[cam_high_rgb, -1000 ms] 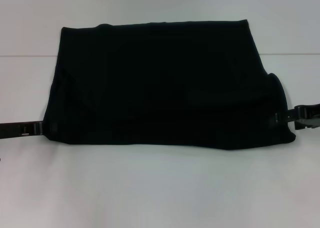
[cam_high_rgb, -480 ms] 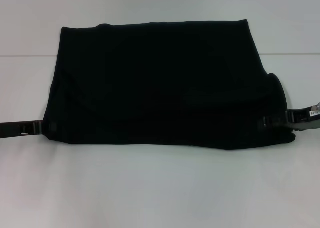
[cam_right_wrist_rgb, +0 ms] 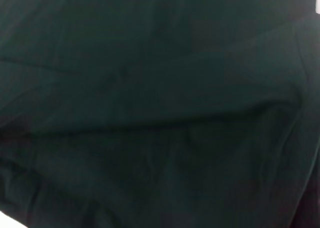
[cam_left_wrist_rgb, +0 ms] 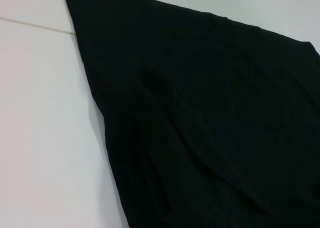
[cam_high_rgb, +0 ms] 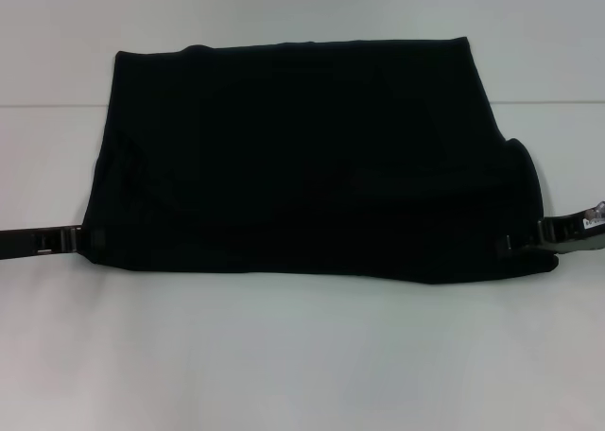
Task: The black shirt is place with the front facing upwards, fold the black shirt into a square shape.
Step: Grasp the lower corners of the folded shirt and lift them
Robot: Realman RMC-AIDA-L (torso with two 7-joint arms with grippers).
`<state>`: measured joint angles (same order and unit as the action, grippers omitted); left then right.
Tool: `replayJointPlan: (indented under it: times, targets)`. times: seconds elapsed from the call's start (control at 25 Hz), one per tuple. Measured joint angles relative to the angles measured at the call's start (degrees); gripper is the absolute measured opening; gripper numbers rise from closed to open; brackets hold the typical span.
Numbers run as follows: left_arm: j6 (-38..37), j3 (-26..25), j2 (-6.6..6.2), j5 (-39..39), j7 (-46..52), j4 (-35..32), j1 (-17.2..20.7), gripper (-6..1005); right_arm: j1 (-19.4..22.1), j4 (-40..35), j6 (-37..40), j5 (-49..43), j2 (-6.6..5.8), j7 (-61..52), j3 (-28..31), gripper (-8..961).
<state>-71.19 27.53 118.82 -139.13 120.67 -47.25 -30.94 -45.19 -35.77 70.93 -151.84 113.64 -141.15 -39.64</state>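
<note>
The black shirt [cam_high_rgb: 302, 157] lies folded into a wide, roughly rectangular shape in the middle of the white table [cam_high_rgb: 302, 355], showing plain black cloth on top. My left gripper [cam_high_rgb: 80, 239] lies low at the shirt's near left corner, its tip at the cloth's edge. On the other side, my right gripper [cam_high_rgb: 529, 237] meets the near right corner, where the cloth bulges up a little. The left wrist view shows the black shirt [cam_left_wrist_rgb: 210, 118] and its left edge on the table. Only the black shirt [cam_right_wrist_rgb: 150, 108] with soft creases fills the right wrist view.
A seam line [cam_high_rgb: 47, 105] crosses the table behind the shirt's middle. Bare white table surface [cam_left_wrist_rgb: 45, 138] lies to the left of the cloth.
My right gripper has slid inward onto the shirt's near right corner and dropped slightly. The left gripper and the shirt's outline have stayed the same.
</note>
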Motion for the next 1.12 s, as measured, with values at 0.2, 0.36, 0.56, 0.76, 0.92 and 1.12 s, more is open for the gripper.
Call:
replayJointPlan:
  times: [0.2,0.36,0.56,0.76,0.92,1.12]
  targets:
    - [0.00,-0.05,0.00,0.00,-0.07,-0.03,0.00,44,0.02,-0.15,-0.05,-0.04,0.00,-0.06,-0.23,594]
    - [-0.39,-0.25,0.00,0.00,0.04,-0.04,0.00,45,0.02,-0.23,-0.04,0.05,-0.12,-0.06,-0.26,427]
    - [-1.63,-0.95,-0.24,-0.25,0.26,-0.03,-0.32,45,0.06,-0.20,0.19,0.20,-0.45,0.23,-0.26,218]
    - [-4.78,-1.01,-0.71,-0.42,0.96,0.00,-0.43,45,0.26,-0.40,2.62,0.29,-1.04,0.60,-0.01,66]
    - [-10.74,-1.79,-1.34,-2.54,2.93,-1.10,-0.35,44,1.32,-0.61,9.38,0.32,-2.51,1.73,0.16,66]
    - [-22.95,-4.74,-2.51,-8.12,4.25,-2.20,-0.60,44,4.42,-1.87,19.96,0.06,-4.19,4.00,-0.27,67]
